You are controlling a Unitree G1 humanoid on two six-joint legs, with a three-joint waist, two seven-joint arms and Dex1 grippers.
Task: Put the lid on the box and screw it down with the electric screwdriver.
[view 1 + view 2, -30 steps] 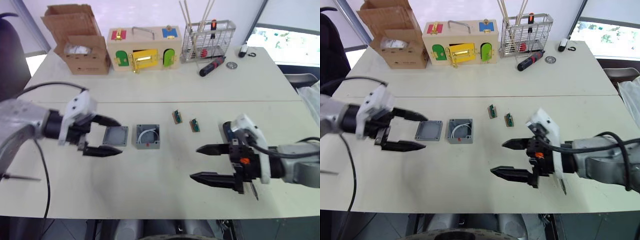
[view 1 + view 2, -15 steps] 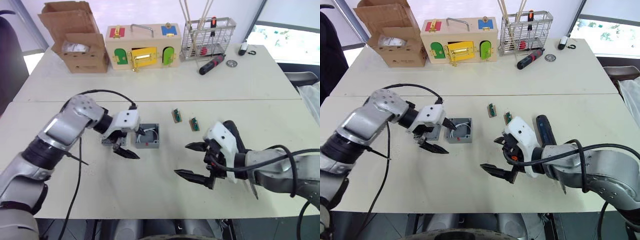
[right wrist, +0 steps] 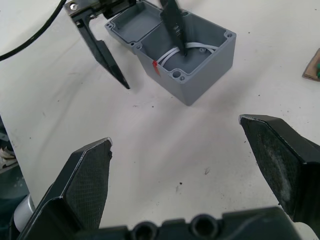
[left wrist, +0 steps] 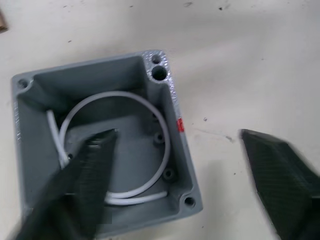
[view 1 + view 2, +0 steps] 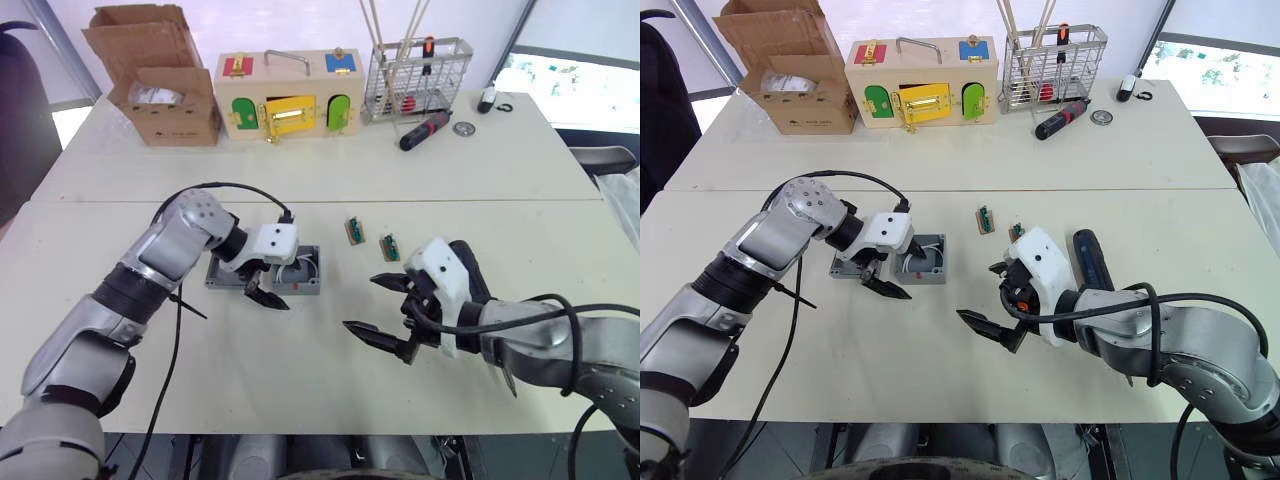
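The grey box [image 5: 303, 272] stands open near the table's middle, with a white wire [image 4: 112, 150] coiled inside and a red mark [image 4: 180, 125] on one side. The lid [image 5: 844, 266] lies flat against the box's left side, partly hidden by my left wrist. My left gripper [image 5: 280, 285] is open and straddles the box's red-marked wall, one finger [image 4: 90, 170] inside and the other on the table in front. My right gripper [image 5: 985, 295] hangs open over bare table to the right of the box. The electric screwdriver [image 5: 1089, 258] lies on the table just behind the right gripper.
Two small green circuit boards [image 5: 354, 231] [image 5: 390, 248] lie right of the box. Along the far edge stand a cardboard carton [image 5: 160, 75], a colourful wooden latch box [image 5: 285, 95] and a wire basket [image 5: 415, 72], with a red-and-black hand screwdriver [image 5: 425, 128] beside it.
My left gripper has moved right from the lid to the box and now straddles its wall. My right gripper has shifted left, away from the electric screwdriver. Both stay open.
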